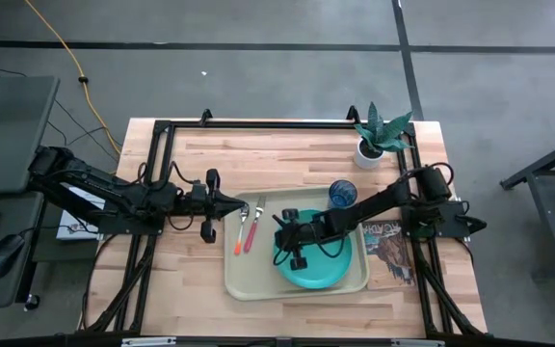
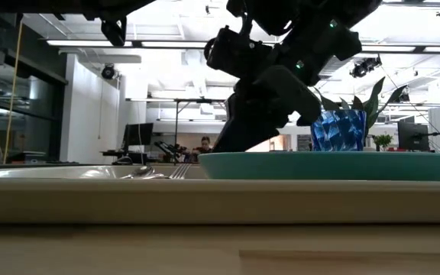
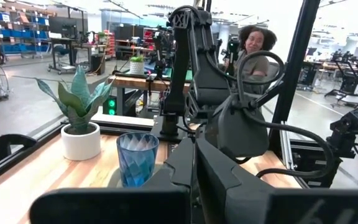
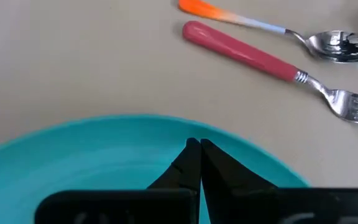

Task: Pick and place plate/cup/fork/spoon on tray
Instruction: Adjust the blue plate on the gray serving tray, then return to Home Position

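The beige tray (image 1: 239,289) lies on the table's near middle. The turquoise plate (image 1: 324,272) lies in the tray's right part. The red-pink-handled fork (image 1: 252,231) and the orange-handled spoon (image 1: 240,237) lie side by side on the tray's left part. They also show in the right wrist view, fork (image 4: 247,53) and spoon (image 4: 260,25). The blue cup (image 1: 343,193) stands upright in the tray's far right corner. My right gripper (image 4: 197,158) is shut over the plate's left part (image 4: 104,155). My left gripper (image 1: 242,202) is shut and empty, above the tray's far left corner. My right gripper's shut fingertips (image 4: 190,155) slant down from the table's right over the plate's inner surface near its left rim (image 4: 166,127). I cannot tell whether they touch it. Nothing is between the fingers.
A white pot with a green plant (image 1: 372,145) stands at the far right corner. A printed booklet (image 1: 388,253) lies right of the tray. Black frame rails run along the table's left, far and right sides. A person (image 3: 257,50) sits beyond the table.
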Controlling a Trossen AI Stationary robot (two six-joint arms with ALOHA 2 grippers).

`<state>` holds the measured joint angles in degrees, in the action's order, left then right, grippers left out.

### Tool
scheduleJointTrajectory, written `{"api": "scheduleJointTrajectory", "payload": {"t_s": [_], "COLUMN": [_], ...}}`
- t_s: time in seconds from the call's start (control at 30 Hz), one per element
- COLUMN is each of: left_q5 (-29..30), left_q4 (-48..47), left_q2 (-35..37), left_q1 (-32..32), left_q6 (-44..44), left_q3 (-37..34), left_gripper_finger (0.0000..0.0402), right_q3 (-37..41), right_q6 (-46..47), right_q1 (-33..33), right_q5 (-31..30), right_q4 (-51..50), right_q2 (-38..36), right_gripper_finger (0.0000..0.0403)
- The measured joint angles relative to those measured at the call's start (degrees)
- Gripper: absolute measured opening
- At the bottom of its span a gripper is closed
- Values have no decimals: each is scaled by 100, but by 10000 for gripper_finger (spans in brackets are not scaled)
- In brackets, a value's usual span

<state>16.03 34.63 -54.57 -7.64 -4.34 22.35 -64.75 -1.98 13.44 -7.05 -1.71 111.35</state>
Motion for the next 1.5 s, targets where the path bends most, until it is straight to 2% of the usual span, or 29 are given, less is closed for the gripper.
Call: {"api": "scheduleJointTrajectory", "payload": {"t_s": [0.47, 0.67, 0.77, 0.87, 1.07, 1.23, 1.33, 1.43, 1.5], "left_q5": [0, 0, 0, 0, 0, 2, 8, 148, 222], "left_q4": [-3, -2, -2, -9, -65, -651, -1261, -1749, -1854], "left_q2": [-1, 0, 0, 0, 27, 672, 1236, 1715, 1933], "left_q1": [-1, 0, 0, 0, 0, 0, 0, 0, 0], "left_q6": [-103, -103, -105, -105, -94, 141, 149, 154, 219], "left_q3": [0, 0, 0, 0, 0, 0, 6, 4, 4], "left_gripper_finger": [0, 0, 0, 0, 0, 0, 0, 0, 0], "right_q3": [0, 0, 0, 0, 0, 50, 650, 1689, 2383], "right_q6": [-376, -879, -1049, -1059, -814, -428, -237, 42, 197], "right_q1": [-302, -378, -362, -322, -132, 26, 135, 260, 355], "right_q5": [21, 671, 734, 709, 175, -245, -417, -605, -950], "right_q4": [960, 1950, 1817, 1018, -977, -2085, -1726, -1086, -588], "right_q2": [2, 2, -18, -195, -842, -1591, -2325, -3248, -3963], "right_gripper_finger": [0, 0, 0, 0, 0, 0, 0, 0, 0]}}
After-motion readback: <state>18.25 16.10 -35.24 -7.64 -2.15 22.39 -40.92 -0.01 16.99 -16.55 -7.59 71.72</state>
